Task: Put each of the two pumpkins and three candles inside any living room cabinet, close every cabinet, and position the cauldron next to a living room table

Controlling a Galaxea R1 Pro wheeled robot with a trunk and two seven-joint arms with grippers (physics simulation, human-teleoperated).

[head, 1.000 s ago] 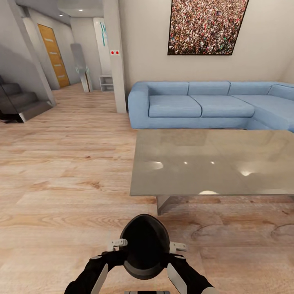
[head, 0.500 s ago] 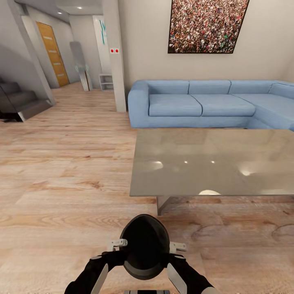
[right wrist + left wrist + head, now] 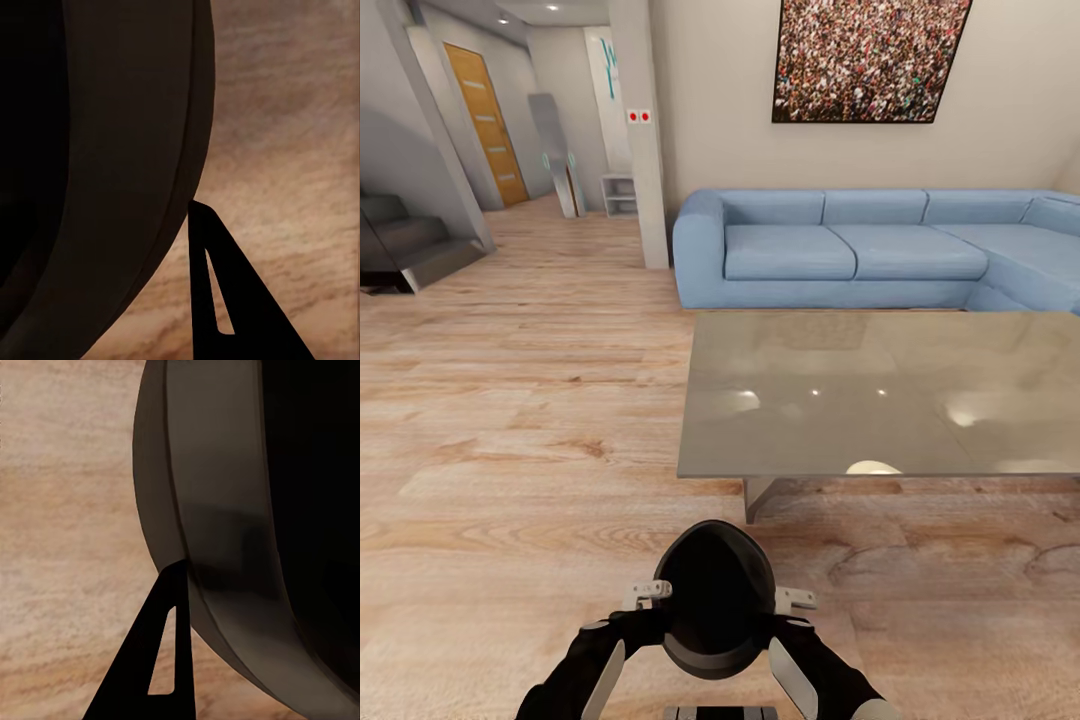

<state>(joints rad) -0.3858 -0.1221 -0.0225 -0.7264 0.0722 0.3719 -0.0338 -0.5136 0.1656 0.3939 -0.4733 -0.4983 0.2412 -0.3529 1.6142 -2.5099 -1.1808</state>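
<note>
The matte black cauldron (image 3: 715,600) hangs low in front of me, mouth tipped toward the camera, held between both arms above the wood floor. My left gripper (image 3: 663,603) is shut on its left rim and my right gripper (image 3: 776,606) on its right rim. In the left wrist view one dark finger (image 3: 159,660) lies against the cauldron's outer wall (image 3: 225,510). The right wrist view shows the same on the other side, a finger (image 3: 221,292) against the cauldron wall (image 3: 112,150). The glossy grey-olive table (image 3: 880,390) stands just beyond the cauldron, to the right. Pumpkins, candles and cabinet are out of view.
A blue corner sofa (image 3: 860,250) stands behind the table under a large framed picture (image 3: 870,60). A pillar (image 3: 640,130) rises at the sofa's left end. Open wood floor (image 3: 510,420) stretches left toward stairs (image 3: 400,245) and a hallway with a wooden door (image 3: 485,125).
The whole view has shifted slightly, so the camera moved a little. The cauldron stays held between both grippers in the same place relative to me.
</note>
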